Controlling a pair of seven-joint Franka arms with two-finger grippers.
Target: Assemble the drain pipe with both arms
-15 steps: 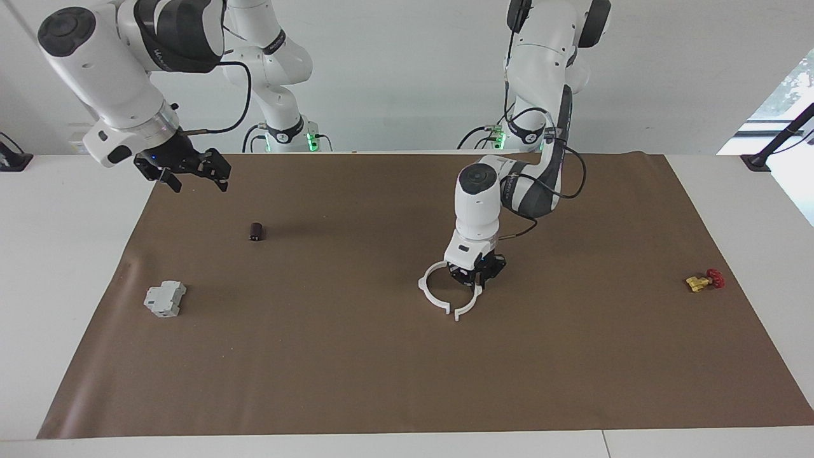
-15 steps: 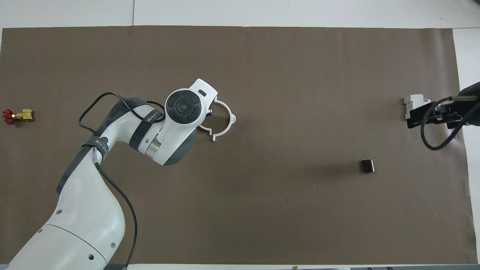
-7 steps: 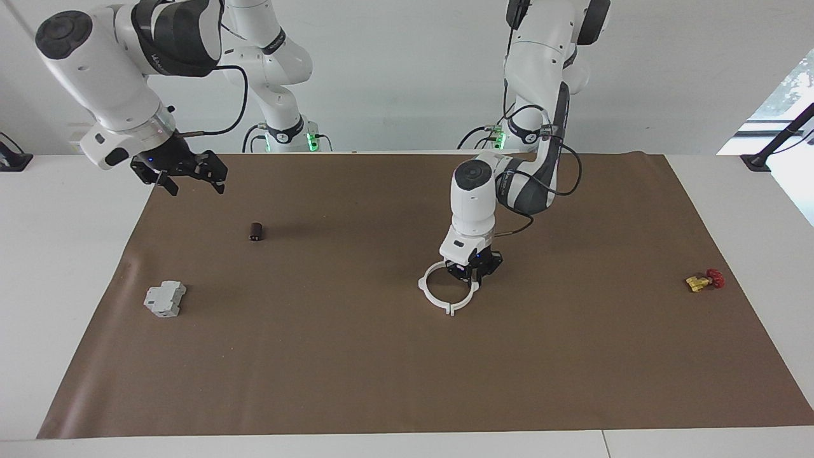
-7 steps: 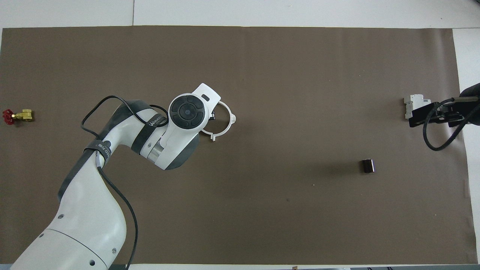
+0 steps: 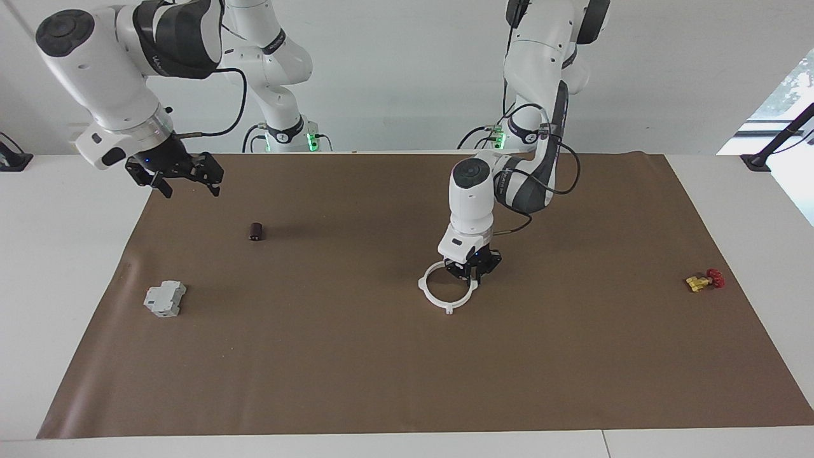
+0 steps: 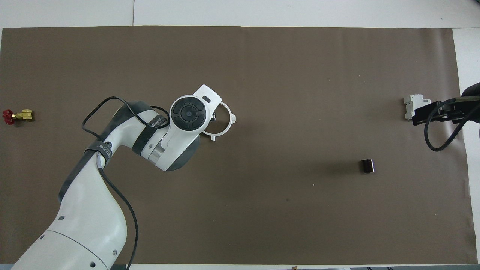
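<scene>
The bench (image 5: 44, 267) is covered by a brown mat (image 5: 407, 369) that stops short of the white margins at both ends. A wide bare stretch of mat is left on the side farthest from the robots. The small items sit toward the ends: a grey block (image 5: 165, 299) and a dark cylinder (image 5: 256, 231) toward the right arm's end, a red-and-yellow valve (image 5: 704, 280) toward the left arm's end.

The drain pipe (image 5: 434, 299) lies flat near the middle of the mat, its two halves brought together into a ring. The left claw (image 5: 473, 270) is lowered onto the ring's rim and clenched on it. The right claw (image 5: 185, 179) is spread wide and empty, held in the air over the mat's right end, near the grey block.
</scene>
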